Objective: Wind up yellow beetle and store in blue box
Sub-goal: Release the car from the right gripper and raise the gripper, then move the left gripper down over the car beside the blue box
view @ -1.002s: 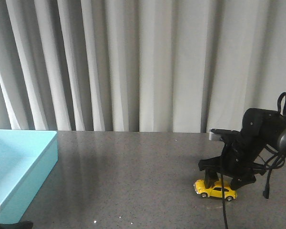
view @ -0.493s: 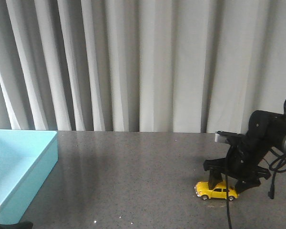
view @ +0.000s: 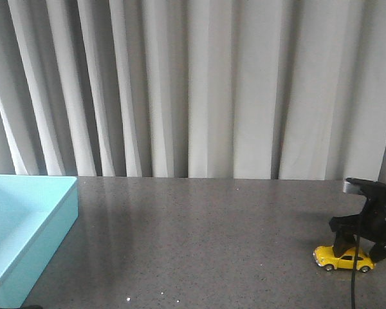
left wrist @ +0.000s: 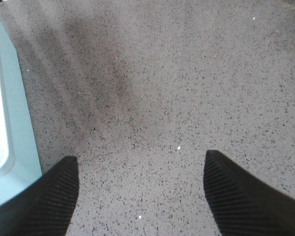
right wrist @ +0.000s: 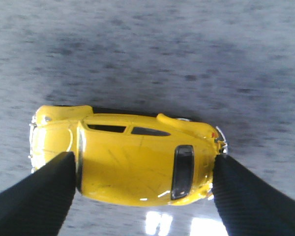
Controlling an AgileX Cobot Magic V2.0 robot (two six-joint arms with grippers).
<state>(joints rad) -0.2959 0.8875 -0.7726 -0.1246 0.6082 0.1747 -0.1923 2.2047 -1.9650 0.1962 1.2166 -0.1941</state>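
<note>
Dragged well to the right across the desk [view: 199,244] within a second, the yellow beetle [view: 343,258] now sits near the desk's right edge, wheels down, with the right gripper [view: 359,243] straddling it. Seen from the right wrist, its fingers [right wrist: 32,196] pinch the toy car end to end along its long axis. Far across the desk waits the blue box [view: 48,222], just beside the idle left gripper [left wrist: 137,196], fingers spread over bare desk. Storage looks like a long carry leftward.
</note>
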